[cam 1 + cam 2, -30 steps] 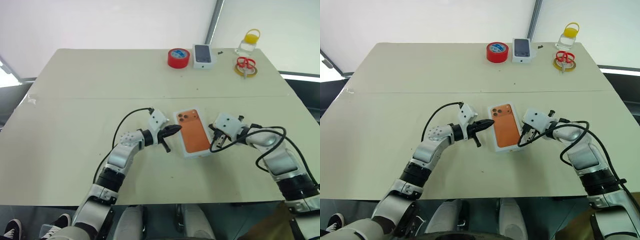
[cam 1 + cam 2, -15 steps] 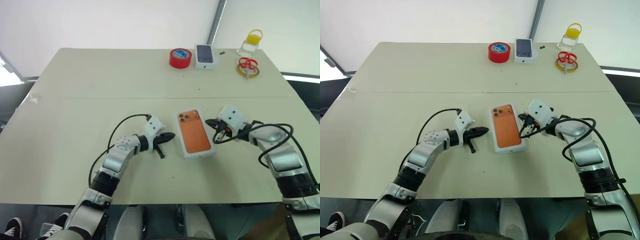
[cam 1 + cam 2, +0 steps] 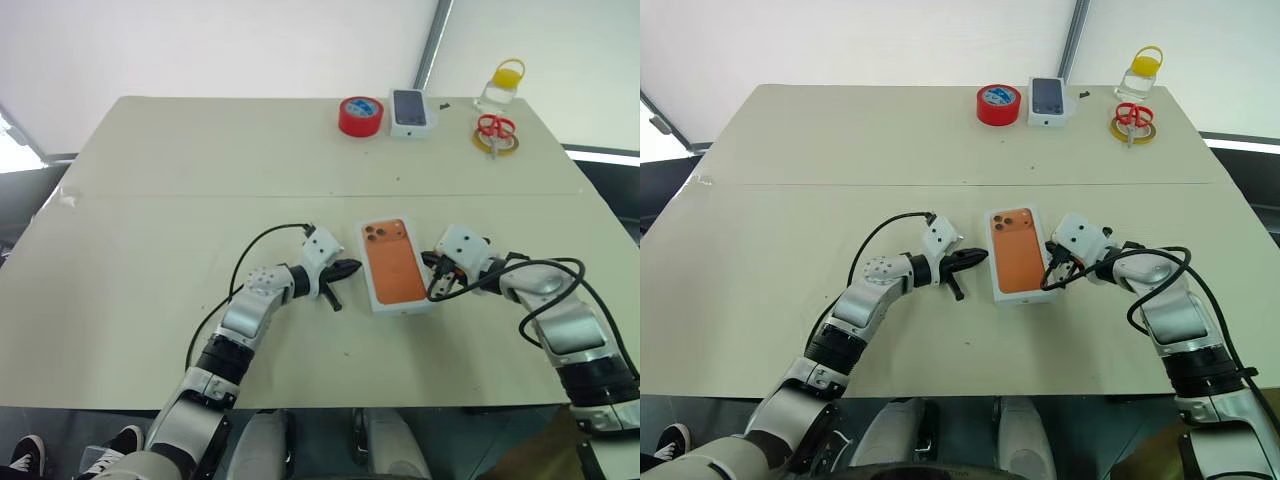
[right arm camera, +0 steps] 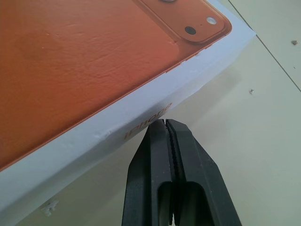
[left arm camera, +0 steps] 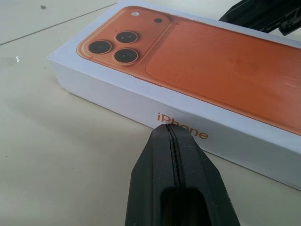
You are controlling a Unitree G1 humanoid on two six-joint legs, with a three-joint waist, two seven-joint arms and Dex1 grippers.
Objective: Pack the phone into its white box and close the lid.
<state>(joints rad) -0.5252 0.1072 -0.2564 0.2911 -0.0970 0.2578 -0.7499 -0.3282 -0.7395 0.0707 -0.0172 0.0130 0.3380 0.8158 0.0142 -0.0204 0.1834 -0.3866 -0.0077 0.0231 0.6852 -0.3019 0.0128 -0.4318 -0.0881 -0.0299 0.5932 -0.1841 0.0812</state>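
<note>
Here, just below the middle of the head view, a closed white box (image 3: 394, 266) lies flat on the beige table (image 3: 150, 250); its top face, the lid (image 5: 221, 61), bears an orange phone picture with dark lenses at its far corner. The left gripper (image 3: 345, 270) sits just left of it, fingers pressed together, tip at the box's long side wall. The right gripper (image 3: 434, 273) sits just right of it, fingers likewise pressed together at the opposite wall. Farther up, near the table's far edge, stand a red tape roll (image 3: 359, 116), a small white box printed with a dark phone (image 3: 409, 111), red-handled scissors (image 3: 491, 129) on a yellow ring and a yellow-capped bottle (image 3: 498, 88).
</note>
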